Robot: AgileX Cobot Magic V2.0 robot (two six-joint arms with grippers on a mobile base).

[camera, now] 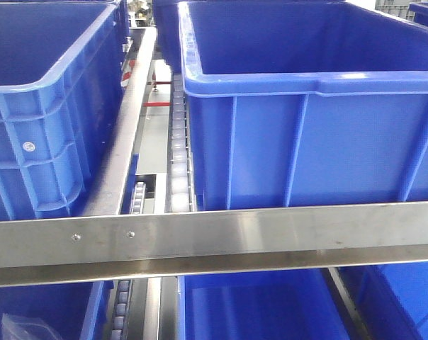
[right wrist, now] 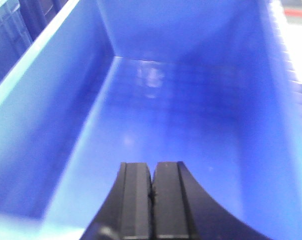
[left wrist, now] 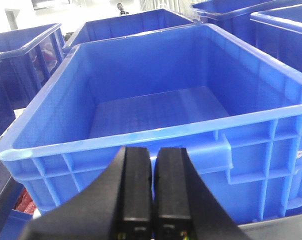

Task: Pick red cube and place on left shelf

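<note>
**Both claws closed and empty above blue bins; red cube not in view**

Left wrist view: the left claw [left wrist: 152, 192] has two black, flat-faced fingers pressed together with only a thin seam between them. Nothing is held. Just beyond it stands a blue plastic bin [left wrist: 141, 135], rectangular, with a rolled rim, ribbed outer walls and a fine grid pattern moulded into its floor. The visible part of its floor carries no objects. Further blue bins [left wrist: 26, 45] stand behind it and to both sides.

Right wrist view: the right claw [right wrist: 152, 200] is likewise closed, black pads touching, holding nothing. It hangs over the interior of a deep blue bin [right wrist: 51, 125] with smooth glossy walls and a grid-textured floor; the picture is blurred, and no object can be made out inside.

Front view: a brushed steel rail [camera: 214, 237] with two screw heads runs across the shelf front. Behind it sit two large blue bins [camera: 306, 134], separated by a strip of white rollers [camera: 178, 142] and a second steel rail.

The red cube appears in none of the views; its position cannot be told.
</note>
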